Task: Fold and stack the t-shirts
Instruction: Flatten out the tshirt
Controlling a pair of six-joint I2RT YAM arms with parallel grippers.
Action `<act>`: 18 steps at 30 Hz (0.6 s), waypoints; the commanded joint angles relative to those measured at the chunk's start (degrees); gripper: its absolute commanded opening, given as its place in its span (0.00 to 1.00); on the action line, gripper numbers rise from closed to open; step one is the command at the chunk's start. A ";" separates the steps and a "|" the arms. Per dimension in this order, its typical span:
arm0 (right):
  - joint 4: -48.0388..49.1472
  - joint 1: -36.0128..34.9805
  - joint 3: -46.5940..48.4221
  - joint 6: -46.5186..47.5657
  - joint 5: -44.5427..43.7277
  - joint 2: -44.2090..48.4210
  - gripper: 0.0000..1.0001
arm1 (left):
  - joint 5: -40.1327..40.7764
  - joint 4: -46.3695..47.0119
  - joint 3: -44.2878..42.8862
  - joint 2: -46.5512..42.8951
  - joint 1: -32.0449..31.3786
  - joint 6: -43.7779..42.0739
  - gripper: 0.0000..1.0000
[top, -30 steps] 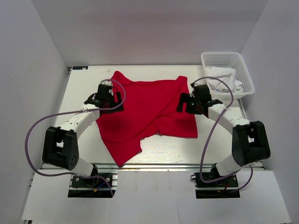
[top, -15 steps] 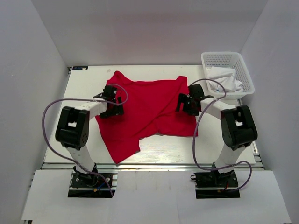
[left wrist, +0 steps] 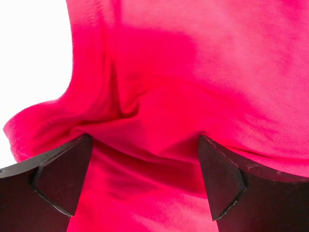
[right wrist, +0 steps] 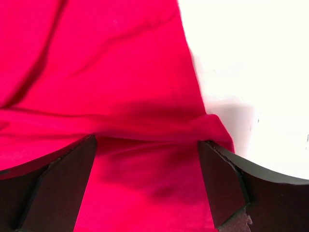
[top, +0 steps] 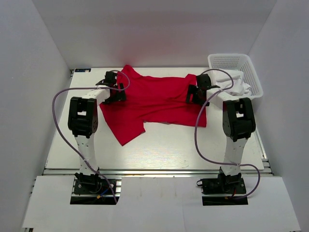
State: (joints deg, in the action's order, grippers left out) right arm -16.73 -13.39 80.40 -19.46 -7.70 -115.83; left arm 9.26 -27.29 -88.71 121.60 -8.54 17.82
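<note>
Red thin fabric of the t-shirt (top: 154,99) lies spread on the white table (top: 193,150), with one flap reaching toward the near edge. The left gripper (top: 117,95) sits on its left side and the right gripper (top: 194,95) on its right edge. Both have their jaws spread wide, with cloth bunched between the fingers. Beyond, at the far right, a white mesh basket (top: 253,72) holds white cloth.

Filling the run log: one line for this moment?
t-shirt: rumpled on table | left pincer: open, astride bunched fabric | right pincer: open, astride bunched fabric
</note>
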 commanded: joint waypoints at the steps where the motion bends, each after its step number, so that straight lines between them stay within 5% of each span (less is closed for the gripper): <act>1: -0.06 -0.32 4.49 7.33 3.65 2.88 0.90 | -4.42 -1.01 -3.22 -3.47 -0.43 -4.71 1.00; 9: 4.69 -1.29 -4.26 9.09 6.29 17.36 0.90 | -7.49 -0.49 9.49 -22.18 -1.04 -3.16 1.00; 18: 6.71 -0.94 -20.45 3.04 -0.29 29.78 0.90 | -8.55 -12.08 29.80 -36.42 -7.28 9.31 1.00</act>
State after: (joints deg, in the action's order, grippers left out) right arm -11.70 -14.41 63.90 -13.43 -4.82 -88.79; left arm 2.35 -33.30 -63.24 88.01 -13.10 21.89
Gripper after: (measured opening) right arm 0.904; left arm 0.995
